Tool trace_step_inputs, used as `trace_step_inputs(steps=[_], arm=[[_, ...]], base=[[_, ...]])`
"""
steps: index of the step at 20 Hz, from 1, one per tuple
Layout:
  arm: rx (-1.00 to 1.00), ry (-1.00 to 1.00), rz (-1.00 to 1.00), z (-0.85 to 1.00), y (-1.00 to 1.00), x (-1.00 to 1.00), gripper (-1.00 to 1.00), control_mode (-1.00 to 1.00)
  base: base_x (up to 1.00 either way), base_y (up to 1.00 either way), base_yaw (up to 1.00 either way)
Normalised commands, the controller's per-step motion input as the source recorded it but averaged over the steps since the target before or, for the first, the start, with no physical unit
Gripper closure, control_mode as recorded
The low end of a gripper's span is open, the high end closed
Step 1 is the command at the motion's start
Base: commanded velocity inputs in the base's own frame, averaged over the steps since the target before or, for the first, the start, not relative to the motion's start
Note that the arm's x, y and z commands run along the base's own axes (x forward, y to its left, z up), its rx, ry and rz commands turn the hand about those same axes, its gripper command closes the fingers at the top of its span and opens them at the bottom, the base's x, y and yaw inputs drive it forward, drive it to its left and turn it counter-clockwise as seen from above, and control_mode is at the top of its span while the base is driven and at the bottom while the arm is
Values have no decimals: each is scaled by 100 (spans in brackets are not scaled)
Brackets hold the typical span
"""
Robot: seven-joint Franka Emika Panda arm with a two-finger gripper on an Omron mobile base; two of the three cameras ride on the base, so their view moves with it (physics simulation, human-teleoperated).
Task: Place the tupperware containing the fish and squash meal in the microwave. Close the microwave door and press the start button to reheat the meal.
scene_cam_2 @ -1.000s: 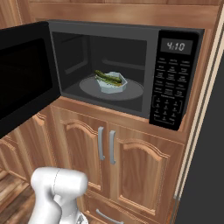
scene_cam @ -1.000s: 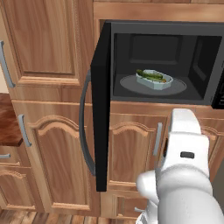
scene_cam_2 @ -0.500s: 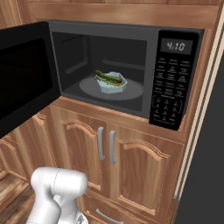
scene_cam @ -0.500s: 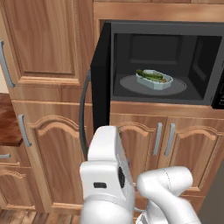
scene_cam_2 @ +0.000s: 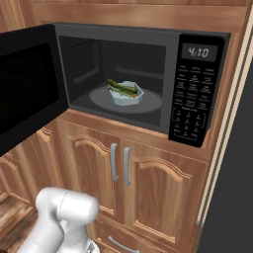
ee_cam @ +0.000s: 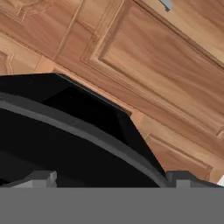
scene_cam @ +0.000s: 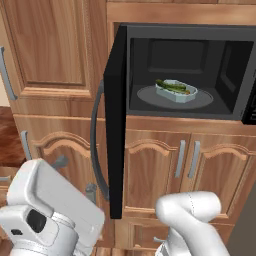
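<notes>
The microwave (scene_cam_2: 148, 34) stands with the microwave door (scene_cam: 116, 125) swung out to the left, its curved grey handle (scene_cam: 95, 150) facing outward. Inside, the tupperware (scene_cam: 176, 91) rests on the round grey turntable (scene_cam: 150, 95), and the fish and squash meal (scene_cam_2: 121, 87) shows as green strips at its top. The black keypad panel (scene_cam_2: 192, 104) is at the right. In the hand view my gripper (ee_cam: 113, 181) is open with nothing between its tips, close in front of the black door (ee_cam: 52, 144) and its grey handle (ee_cam: 87, 131).
Brown wooden cabinet doors with grey handles (scene_cam: 186, 159) sit below the microwave, and a tall wooden cabinet (scene_cam: 50, 45) stands left of it. The open door juts into the room. A dark tall panel (scene_cam_2: 237, 173) borders the right side.
My arm has swung down and to the left across the left base view, from the lower right to the lower left, beside the open door. The tupperware and door have not moved.
</notes>
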Motion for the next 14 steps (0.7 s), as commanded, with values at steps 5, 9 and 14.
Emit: trace_step_inputs(steps=[5,9,14], arm=[[-13,0,-11,-3,71,36,-100,-100],[-5,0,-14,-9,44,56,-100,-100],[-1,0,-18,-13,23,65,-100,-100]], base=[[0,0,0],[0,0,0],[0,0,0]])
